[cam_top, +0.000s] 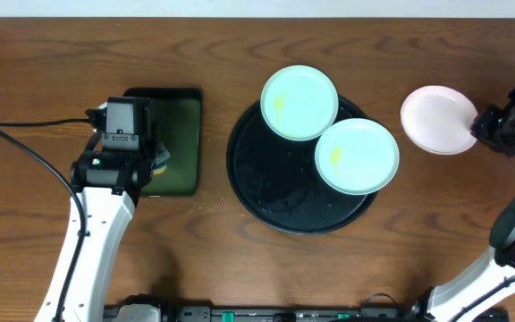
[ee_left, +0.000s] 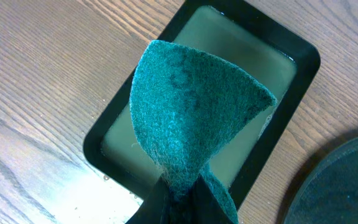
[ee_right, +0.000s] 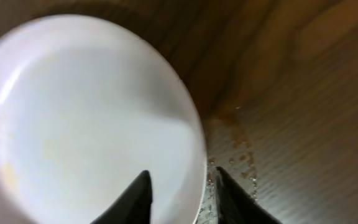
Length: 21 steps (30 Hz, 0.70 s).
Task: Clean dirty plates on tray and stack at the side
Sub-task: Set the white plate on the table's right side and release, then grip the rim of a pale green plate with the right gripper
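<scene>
The round black tray (cam_top: 266, 188) holds two pale mint plates with yellowish smears, one at the back (cam_top: 299, 103) and one at the right (cam_top: 357, 156). A third, pinkish-white plate (cam_top: 432, 116) lies on the table right of the tray. My right gripper (cam_top: 483, 125) is at its right rim. In the right wrist view its fingers (ee_right: 182, 174) straddle that plate's rim (ee_right: 86, 118), one inside and one outside. My left gripper (ee_left: 182, 193) is shut on a teal scouring sponge (ee_left: 191, 106) held above the green tray.
A rectangular dark green tray (cam_top: 181, 134) with a film of liquid sits left of the black tray; its rim shows in the left wrist view (ee_left: 303, 56). The black tray's edge (ee_left: 347, 180) shows at that view's lower right. Water droplets lie on the wood by the pinkish plate.
</scene>
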Each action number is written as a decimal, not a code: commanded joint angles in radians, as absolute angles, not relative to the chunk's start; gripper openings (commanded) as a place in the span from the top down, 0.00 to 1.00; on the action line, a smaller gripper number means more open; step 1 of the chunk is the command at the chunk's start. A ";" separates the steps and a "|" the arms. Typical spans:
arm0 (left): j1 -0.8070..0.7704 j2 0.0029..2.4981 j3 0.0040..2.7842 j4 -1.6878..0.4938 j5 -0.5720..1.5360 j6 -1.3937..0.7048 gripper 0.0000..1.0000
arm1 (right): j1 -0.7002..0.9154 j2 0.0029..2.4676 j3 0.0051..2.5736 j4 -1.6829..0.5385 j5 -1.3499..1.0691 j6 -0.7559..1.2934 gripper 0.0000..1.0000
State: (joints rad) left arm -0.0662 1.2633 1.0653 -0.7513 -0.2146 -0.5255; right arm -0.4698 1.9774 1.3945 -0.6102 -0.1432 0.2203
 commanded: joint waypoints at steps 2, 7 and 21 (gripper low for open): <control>-0.060 1.268 1.055 -0.743 -0.217 -0.517 0.93 | -0.441 1.963 1.416 -0.600 -0.214 0.197 0.53; -0.060 1.268 1.055 -0.743 -0.216 -0.517 0.93 | -0.396 1.879 1.464 -0.601 -0.287 0.197 0.36; -0.060 1.268 1.055 -0.743 -0.216 -0.517 0.92 | 0.066 1.887 1.542 -0.554 -0.200 0.205 0.01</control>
